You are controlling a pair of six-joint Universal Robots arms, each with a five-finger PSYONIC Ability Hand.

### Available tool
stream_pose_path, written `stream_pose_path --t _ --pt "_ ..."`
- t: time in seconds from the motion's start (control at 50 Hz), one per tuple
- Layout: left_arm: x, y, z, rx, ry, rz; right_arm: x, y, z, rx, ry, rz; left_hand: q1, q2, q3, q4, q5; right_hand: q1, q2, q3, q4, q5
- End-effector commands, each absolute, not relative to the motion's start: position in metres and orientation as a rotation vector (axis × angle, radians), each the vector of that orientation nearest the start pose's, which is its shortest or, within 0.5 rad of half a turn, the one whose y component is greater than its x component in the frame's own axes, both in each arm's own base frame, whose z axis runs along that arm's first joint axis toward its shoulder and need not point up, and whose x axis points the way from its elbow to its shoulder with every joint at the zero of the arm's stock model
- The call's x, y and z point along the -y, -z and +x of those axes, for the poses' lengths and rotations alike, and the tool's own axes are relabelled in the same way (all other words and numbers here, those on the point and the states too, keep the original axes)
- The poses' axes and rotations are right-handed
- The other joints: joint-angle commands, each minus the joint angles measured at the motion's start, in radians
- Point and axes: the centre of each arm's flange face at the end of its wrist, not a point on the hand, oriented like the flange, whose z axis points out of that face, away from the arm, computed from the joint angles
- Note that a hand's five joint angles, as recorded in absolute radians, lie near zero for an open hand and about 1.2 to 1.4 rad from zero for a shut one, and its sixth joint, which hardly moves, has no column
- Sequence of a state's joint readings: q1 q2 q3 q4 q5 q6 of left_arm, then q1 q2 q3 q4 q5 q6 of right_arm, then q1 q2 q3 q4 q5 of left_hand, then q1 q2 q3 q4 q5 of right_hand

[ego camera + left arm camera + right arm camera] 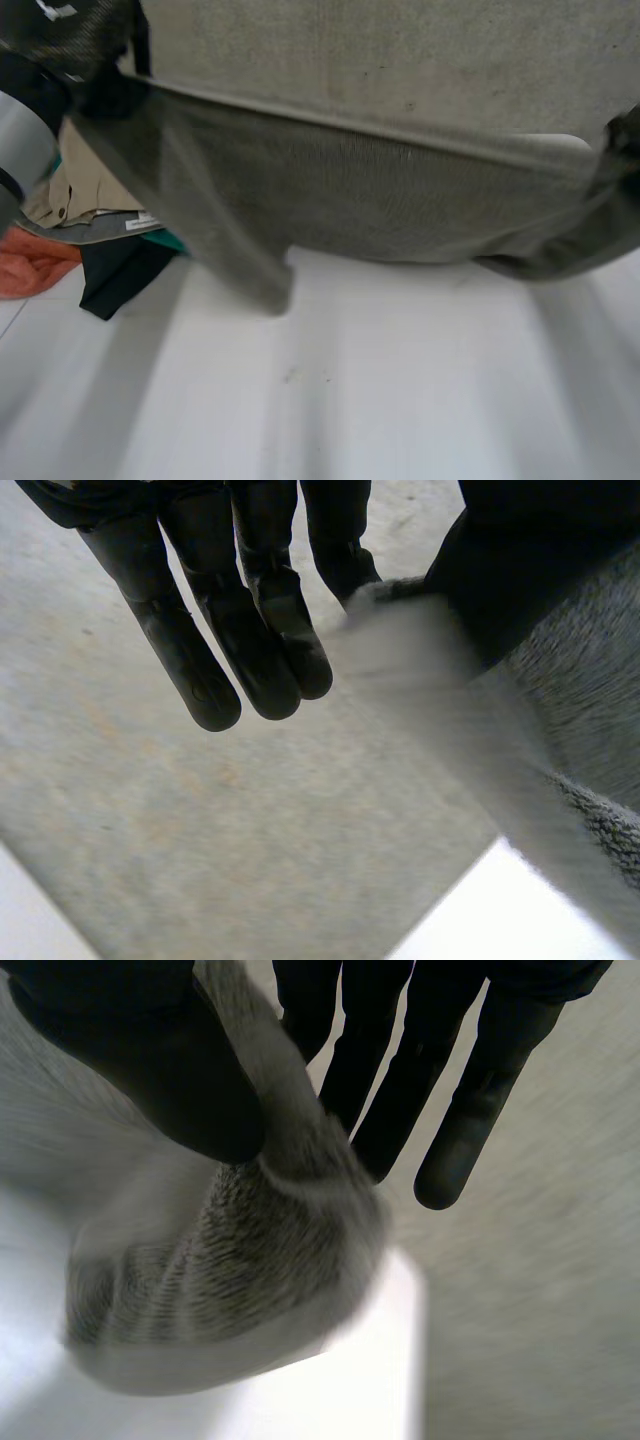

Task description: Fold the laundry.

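We're watching one grey knit garment (380, 200) hanging stretched above the counter (400, 400), and we're counting two grips on it. The wrist views are giving us those grips. The left robot hand (250, 650) is pinching an edge between its thumb and a straight finger. The right robot hand (140, 1070) is clamping a bunched end, thumb against fingers. Farther back, the head view is adding one pile (85, 195) at the counter's left, with beige, orange, black and teal pieces.
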State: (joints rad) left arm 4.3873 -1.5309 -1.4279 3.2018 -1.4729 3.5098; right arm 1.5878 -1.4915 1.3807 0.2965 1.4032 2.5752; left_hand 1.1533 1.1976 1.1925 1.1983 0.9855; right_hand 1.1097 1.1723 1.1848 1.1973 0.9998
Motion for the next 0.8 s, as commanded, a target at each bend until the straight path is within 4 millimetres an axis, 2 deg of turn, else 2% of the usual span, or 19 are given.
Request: stream_pose_path --t 0.02,0.06,0.2,0.26,0.28,0.3,0.34,0.36,0.38,0.42,0.44,0.46,0.5,0.52,0.6,0.66,0.7,0.74,0.8 --pt "0.259 -0.377 -0.219 -1.71 2.364 0.86 0.281 -0.385 0.143 -2.335 2.374 -1.041 0.243 0.199 0.204 0.198 0.236 0.287 0.224 0.211 0.199 0.222" --pt "0.27 -0.355 -0.224 -1.736 2.27 0.964 0.283 -0.385 0.143 -2.335 2.363 -1.046 0.243 0.199 0.204 0.198 0.236 0.287 0.224 0.211 0.199 0.222" --pt "0.313 -0.28 -0.242 -1.869 2.016 1.165 0.329 -0.321 0.156 -2.483 2.067 -1.167 0.243 0.199 0.204 0.198 0.236 0.287 0.224 0.211 0.199 0.222" --pt "0.336 -0.265 -0.248 -1.869 2.008 1.165 0.348 -0.295 0.165 -2.521 1.997 -1.194 0.243 0.199 0.204 0.198 0.236 0.287 0.224 0.211 0.199 0.222" --pt "0.353 -0.265 -0.253 -1.835 2.045 1.139 0.354 -0.293 0.166 -2.521 2.013 -1.188 0.243 0.199 0.204 0.198 0.236 0.287 0.224 0.211 0.199 0.222" --pt "0.36 -0.264 -0.256 -1.813 2.065 1.133 0.371 -0.291 0.168 -2.514 2.103 -1.153 0.243 0.199 0.204 0.198 0.236 0.287 0.224 0.211 0.199 0.222" --pt "0.375 -0.269 -0.263 -1.741 2.124 1.104 0.387 -0.296 0.17 -2.479 2.238 -1.096 0.243 0.199 0.204 0.198 0.236 0.287 0.224 0.211 0.199 0.222" --pt "0.388 -0.28 -0.27 -1.65 2.197 1.053 0.393 -0.299 0.17 -2.458 2.306 -1.062 0.243 0.199 0.204 0.198 0.236 0.287 0.224 0.211 0.199 0.222" --pt "0.394 -0.288 -0.272 -1.594 2.238 1.022 0.405 -0.312 0.174 -2.363 2.487 -0.954 0.243 0.199 0.204 0.198 0.236 0.287 0.224 0.211 0.199 0.222" --pt "0.404 -0.308 -0.276 -1.466 2.327 0.945 0.414 -0.334 0.18 -2.194 2.698 -0.815 0.243 0.199 0.204 0.198 0.236 0.287 0.224 0.211 0.199 0.222" --pt "0.411 -0.332 -0.277 -1.325 2.417 0.849 0.417 -0.342 0.182 -2.114 2.776 -0.755 0.243 0.199 0.204 0.198 0.236 0.287 0.224 0.211 0.199 0.222" --pt "0.413 -0.345 -0.277 -1.253 2.465 0.796 0.421 -0.361 0.187 -1.914 2.924 -0.611 0.243 0.199 0.204 0.198 0.236 0.287 0.224 0.211 0.199 0.222" --pt "0.416 -0.374 -0.276 -1.075 2.593 0.653 0.421 -0.379 0.188 -1.749 3.029 -0.493 0.243 0.199 0.204 0.198 0.236 0.287 0.224 0.211 0.199 0.222" --pt "0.416 -0.381 -0.276 -1.035 2.631 0.614 0.42 -0.396 0.188 -1.594 3.114 -0.41 0.243 0.199 0.204 0.198 0.236 0.287 0.224 0.211 0.199 0.222" --pt "0.411 -0.408 -0.268 -0.944 2.758 0.449 0.414 -0.412 0.19 -1.474 3.151 -0.361 0.243 0.199 0.204 0.198 0.236 0.287 0.224 0.211 0.199 0.222" --pt "0.408 -0.407 -0.263 -1.009 2.757 0.438 0.414 -0.412 0.19 -1.478 3.147 -0.368 0.243 0.199 0.204 0.198 0.236 0.287 0.224 0.211 0.199 0.222" --pt "0.408 -0.396 -0.263 -1.077 2.731 0.465 0.415 -0.402 0.192 -1.537 3.108 -0.397 0.243 0.199 0.204 0.198 0.236 0.287 0.224 0.211 0.199 0.222" --pt "0.407 -0.371 -0.264 -1.189 2.682 0.528 0.415 -0.389 0.192 -1.62 3.056 -0.437 0.243 0.199 0.204 0.198 0.236 0.287 0.224 0.211 0.199 0.222" --pt "0.402 -0.347 -0.268 -1.272 2.651 0.615 0.415 -0.36 0.193 -1.781 2.91 -0.568 0.243 0.199 0.204 0.198 0.236 0.287 0.224 0.211 0.199 0.222"
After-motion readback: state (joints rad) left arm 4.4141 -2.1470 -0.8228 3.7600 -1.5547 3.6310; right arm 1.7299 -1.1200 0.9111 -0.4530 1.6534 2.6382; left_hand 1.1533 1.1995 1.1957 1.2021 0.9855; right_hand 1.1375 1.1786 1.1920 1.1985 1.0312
